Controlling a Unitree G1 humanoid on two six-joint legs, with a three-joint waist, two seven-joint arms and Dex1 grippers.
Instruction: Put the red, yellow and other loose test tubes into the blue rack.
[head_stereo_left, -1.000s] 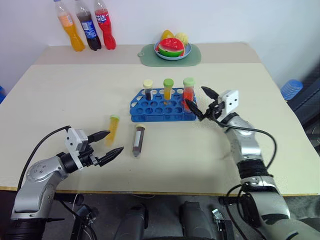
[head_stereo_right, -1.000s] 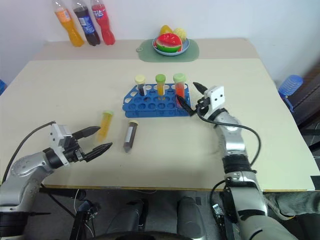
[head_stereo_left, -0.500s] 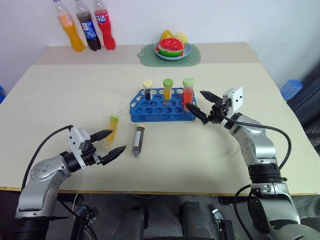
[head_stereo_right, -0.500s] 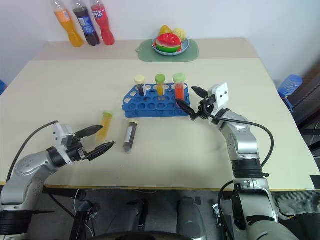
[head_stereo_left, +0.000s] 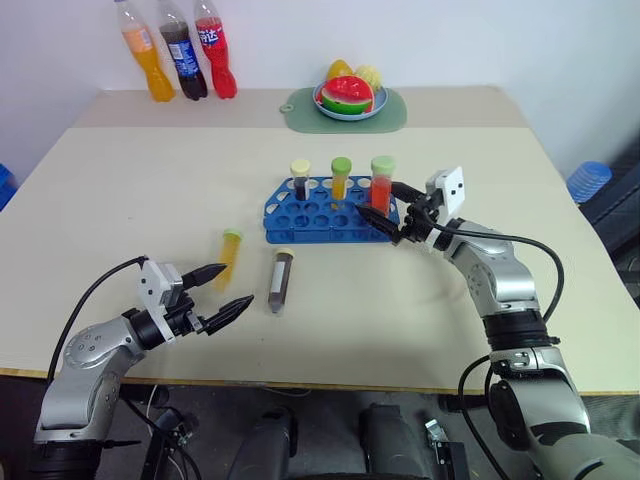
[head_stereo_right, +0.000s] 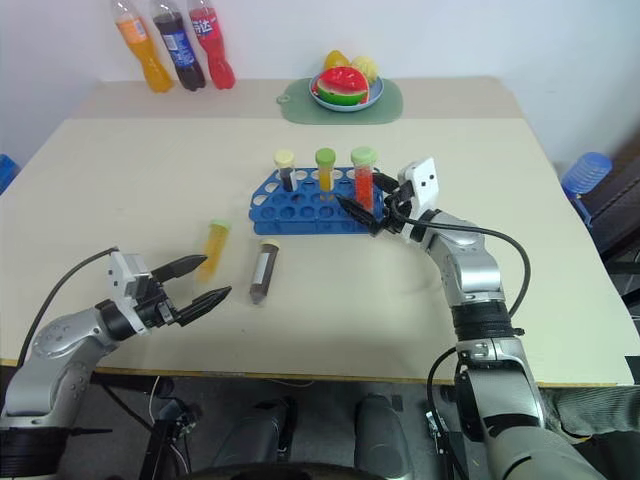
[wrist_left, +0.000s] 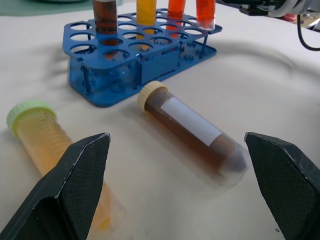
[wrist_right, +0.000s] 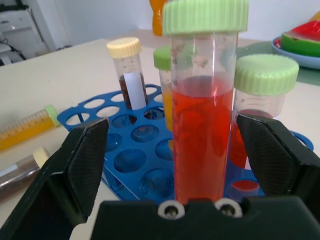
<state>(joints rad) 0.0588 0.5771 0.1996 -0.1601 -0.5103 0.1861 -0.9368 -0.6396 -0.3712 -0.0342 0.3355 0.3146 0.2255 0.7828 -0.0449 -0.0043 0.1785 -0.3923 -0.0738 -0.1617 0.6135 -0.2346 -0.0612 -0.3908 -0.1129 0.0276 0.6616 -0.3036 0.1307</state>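
Right jaws (head_stereo_left: 392, 213) straddle the red tube (head_stereo_left: 381, 184) at the rack's (head_stereo_left: 320, 222) edge.

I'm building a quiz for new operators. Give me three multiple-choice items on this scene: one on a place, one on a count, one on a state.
1. Where is the loose brown tube?
A. Lying on the table, on the near side of the rack
B. On the fruit plate
C. Beside the bottles

2. How many tubes lie flat on the table?
A. One
B. Two
C. Four

3. How is the left gripper?
A. Shut on a tube
B. Shut, empty
C. Open, empty

Answers:
1 A: it lies on its side on the bare tabletop, apart from the rack.
2 B: the loose brown tube and the yellow tube lie there; the others stand in the rack.
3 C: its fingers are spread wide with nothing between them.
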